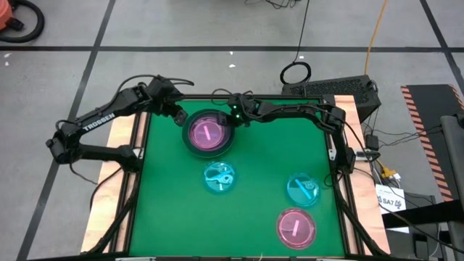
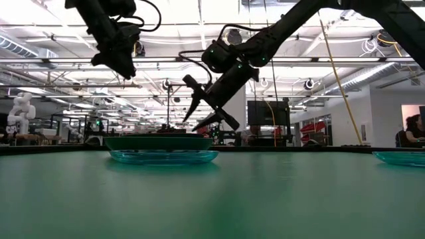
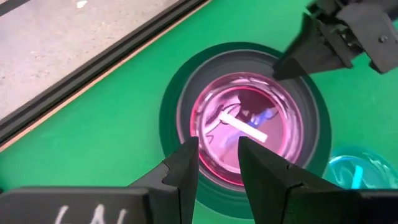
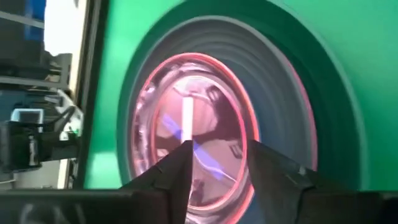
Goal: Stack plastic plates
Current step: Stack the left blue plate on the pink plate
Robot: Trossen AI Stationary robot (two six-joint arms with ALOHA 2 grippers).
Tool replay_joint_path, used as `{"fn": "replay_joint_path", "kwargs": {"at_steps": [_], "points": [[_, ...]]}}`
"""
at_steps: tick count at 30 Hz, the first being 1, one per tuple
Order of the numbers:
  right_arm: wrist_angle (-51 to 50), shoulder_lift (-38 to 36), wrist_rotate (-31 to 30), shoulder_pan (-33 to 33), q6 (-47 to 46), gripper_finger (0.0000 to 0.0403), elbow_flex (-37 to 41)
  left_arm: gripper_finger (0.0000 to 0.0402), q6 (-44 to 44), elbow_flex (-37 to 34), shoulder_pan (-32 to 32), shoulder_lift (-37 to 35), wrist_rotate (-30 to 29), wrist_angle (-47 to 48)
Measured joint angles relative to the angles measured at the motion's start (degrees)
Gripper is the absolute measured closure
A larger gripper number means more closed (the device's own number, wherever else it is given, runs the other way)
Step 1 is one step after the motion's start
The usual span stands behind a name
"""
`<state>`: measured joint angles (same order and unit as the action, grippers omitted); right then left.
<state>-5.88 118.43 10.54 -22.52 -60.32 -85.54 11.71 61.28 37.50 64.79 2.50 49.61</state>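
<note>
Between the two grippers in the high view sat the stack (image 1: 209,134): a translucent pink plate nested in dark grey ones, probably set at the far middle so both arms could reach it. The left gripper (image 1: 176,114) hovered just beside its left rim, the right gripper (image 1: 235,116) at its far right rim, and neither held anything. Well away from both, toward the near side, lay a cyan plate (image 1: 218,176), a second cyan plate (image 1: 303,188) and a loose pink plate (image 1: 296,227), not yet stacked. The green tabletop (image 1: 167,210) stood on a grey tiled floor (image 1: 217,29) crossed by cables.

Level with the tabletop, the low view showed the right gripper (image 2: 204,108) tilted above the dark stack (image 2: 158,141), its fingers spread, and the left gripper (image 2: 126,66) higher up. A cyan plate (image 2: 163,157) lay nearer the camera. Behind was a bright hall with ceiling lights.

Past the left fingers (image 3: 186,168), which stood slightly parted, the pink plate (image 3: 245,127) lay straight ahead and below, the right gripper (image 3: 292,59) at its far rim.

Beyond the right fingers (image 4: 177,171), parted and pinching nothing, the pink plate (image 4: 193,130) lay directly beneath, seated in the grey rings (image 4: 286,124).
</note>
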Motion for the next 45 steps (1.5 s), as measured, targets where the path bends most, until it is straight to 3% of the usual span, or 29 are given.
{"fn": "replay_joint_path", "kwargs": {"at_steps": [9,20,30,36,45], "points": [[-2.9,-5.0,5.9,-1.1,8.0,0.0243,0.0,0.0284,1.0,0.0,-6.8,0.0,0.0,0.3],[-25.4,-18.1,5.8,-1.1,23.5,0.0243,0.0,0.0284,2.3,0.0,-12.9,0.0,0.0,0.3],[-40.0,-23.3,4.6,3.1,28.5,0.0243,0.0,0.0284,3.9,0.0,-16.7,0.0,-0.4,0.3],[-41.5,-23.3,4.3,7.9,29.7,0.0243,0.3,0.0284,7.4,0.0,-20.0,0.0,-1.1,0.5],[-34.0,-23.2,4.7,10.9,28.2,0.0243,6.7,0.0284,13.4,0.0,-28.6,0.0,-5.5,0.6]]}}
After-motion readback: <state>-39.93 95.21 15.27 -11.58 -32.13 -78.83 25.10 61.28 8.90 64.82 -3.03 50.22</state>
